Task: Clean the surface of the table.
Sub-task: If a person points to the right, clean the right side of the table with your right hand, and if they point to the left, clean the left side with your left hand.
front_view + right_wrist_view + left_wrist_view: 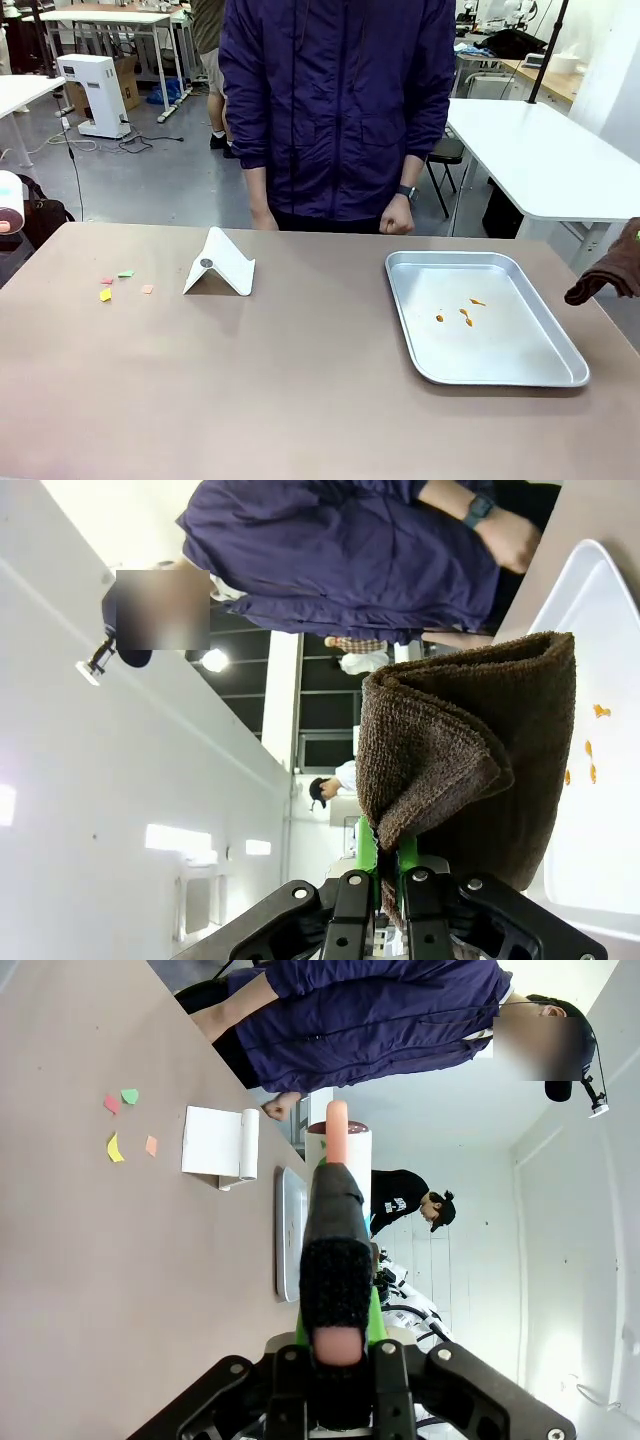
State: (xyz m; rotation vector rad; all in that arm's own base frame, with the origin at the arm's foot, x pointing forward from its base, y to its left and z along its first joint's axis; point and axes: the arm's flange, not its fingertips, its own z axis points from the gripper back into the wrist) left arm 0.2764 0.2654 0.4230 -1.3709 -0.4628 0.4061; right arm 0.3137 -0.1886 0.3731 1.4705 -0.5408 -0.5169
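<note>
The desk (300, 400) fills the lower half of the front view. Its litter is a few coloured paper scraps (105, 293) at centre left, just beside a white folded stand (222, 265). At the right lies a silver tray (500, 382) holding orange crumbs (465, 315).

We see the right gripper (385, 865) clamped on a folded brown towel (470, 750), which hangs at the right edge of the front view, above the desk and well apart from the scraps. The left gripper (338, 1320) is closed on a black-handled tool (335, 1210) with a pinkish tip; we cannot tell what kind of tool it is.

We judge the main risks as follows:
- The towel has to cross the frame, so its loose fold may catch the tray's rim and shove it or spill the crumbs.
- The scraps look light, and a fast wipe could flick them off the desk's edge.
- The stand looks light too, and either arm could tip it.
- The person's hand (397, 218) rests at the far edge, near a wide sweep.
</note>
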